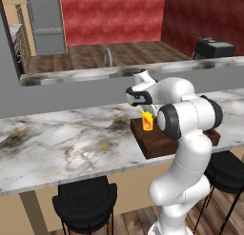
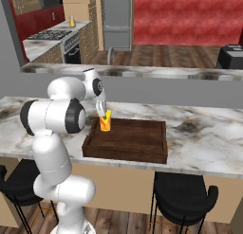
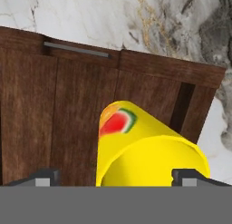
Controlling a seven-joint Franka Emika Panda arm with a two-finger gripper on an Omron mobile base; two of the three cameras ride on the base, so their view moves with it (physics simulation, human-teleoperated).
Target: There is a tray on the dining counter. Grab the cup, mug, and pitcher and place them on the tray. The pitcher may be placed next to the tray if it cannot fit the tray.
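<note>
hand spread wide, fingers clear of the walls | cup only partly between my fingers, standing on tray | I judge it light, stiff, slick, tippy | I'd grip mid-wall, across the sides

Textured red back wall, darker red side wall. Brown wood-plank floor. Grey steel fridge in far corner. Black round bar stools under counter. Stove with black burners on left. Tan wooden cabinets.
</note>
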